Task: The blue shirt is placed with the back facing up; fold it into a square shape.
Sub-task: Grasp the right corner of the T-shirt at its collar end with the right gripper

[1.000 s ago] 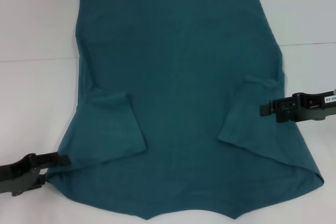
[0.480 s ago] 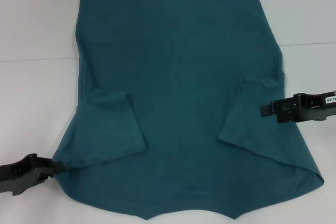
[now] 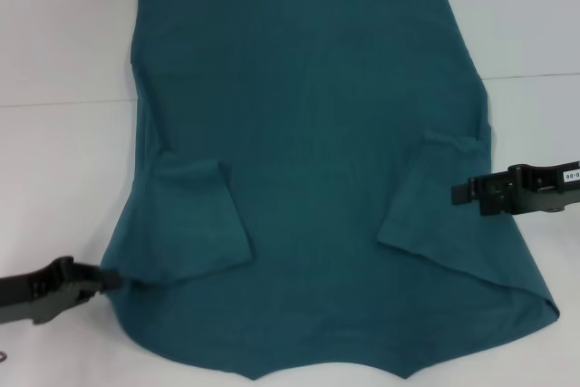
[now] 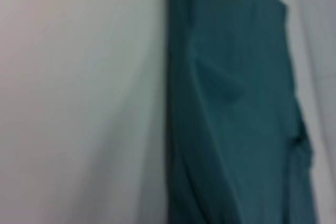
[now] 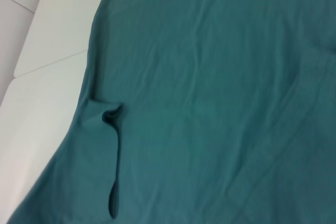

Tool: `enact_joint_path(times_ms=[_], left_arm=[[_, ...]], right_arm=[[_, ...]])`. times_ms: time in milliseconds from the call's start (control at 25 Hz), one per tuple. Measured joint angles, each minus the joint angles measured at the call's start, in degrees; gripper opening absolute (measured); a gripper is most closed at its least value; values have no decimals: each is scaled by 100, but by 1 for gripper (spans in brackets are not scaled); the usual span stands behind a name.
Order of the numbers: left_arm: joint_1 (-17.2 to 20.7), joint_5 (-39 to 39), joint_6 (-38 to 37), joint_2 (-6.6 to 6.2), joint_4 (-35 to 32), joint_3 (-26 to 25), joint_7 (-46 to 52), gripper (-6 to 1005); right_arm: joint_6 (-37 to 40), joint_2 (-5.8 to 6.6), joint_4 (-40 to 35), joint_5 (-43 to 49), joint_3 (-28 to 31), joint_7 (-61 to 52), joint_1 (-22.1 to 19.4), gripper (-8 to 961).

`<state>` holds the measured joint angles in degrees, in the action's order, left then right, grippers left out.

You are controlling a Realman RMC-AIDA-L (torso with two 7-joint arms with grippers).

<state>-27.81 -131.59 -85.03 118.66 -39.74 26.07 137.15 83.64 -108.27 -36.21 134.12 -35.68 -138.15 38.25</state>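
Observation:
The blue shirt (image 3: 308,151) lies spread flat on the white table (image 3: 63,169), plain side up. Both short sleeves are folded inward: one (image 3: 195,219) on the left, the other (image 3: 426,206) on the right. My left gripper (image 3: 107,280) sits at the shirt's near left edge, its tip touching the cloth just below the folded sleeve. My right gripper (image 3: 458,192) hovers over the shirt's right side, beside the other folded sleeve. The left wrist view shows the shirt's edge (image 4: 231,103) against the table. In the right wrist view the cloth (image 5: 210,77) has a small folded pleat (image 5: 113,116).
White tabletop shows on both sides of the shirt and beyond its far hem. A thin seam line (image 3: 63,102) crosses the table on the left and another seam line (image 3: 535,76) on the right. The shirt's near edge lies just inside the head view.
My left gripper has risen a little and tilted at the shirt's near left edge, and the cloth corner there has drawn in a little. The right gripper has sunk only slightly.

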Motion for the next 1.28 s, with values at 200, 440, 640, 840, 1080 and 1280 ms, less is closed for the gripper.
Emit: enact_joint_path(times_ms=[200,440,640,840,1080,1280], left_arm=[[-1,486,-454,-63,110,-35,-338,19],[-9,515,-404,-64,107,-41,-309,18],[-26,479,-216,-62,123,-41,-262,18],[-44,466,-142,-62,141,-32,-239,18],[-60,466,-105,-62,143,-32,-220,18],[-59,466,-81,-63,185,-31,-212,18]], right_arm=[[136,43,-9,10,-5,40,-36,748],[538,217,-18,42,-15,-103,-231,748],[739,411,-215,496,-49,-518,-504,748],[834,446,-544,739,-8,-668,-717,748],[843,343,-538,1085,-62,-595,-642,747],[767,178,-554,1368,-75,-481,-509,747]])
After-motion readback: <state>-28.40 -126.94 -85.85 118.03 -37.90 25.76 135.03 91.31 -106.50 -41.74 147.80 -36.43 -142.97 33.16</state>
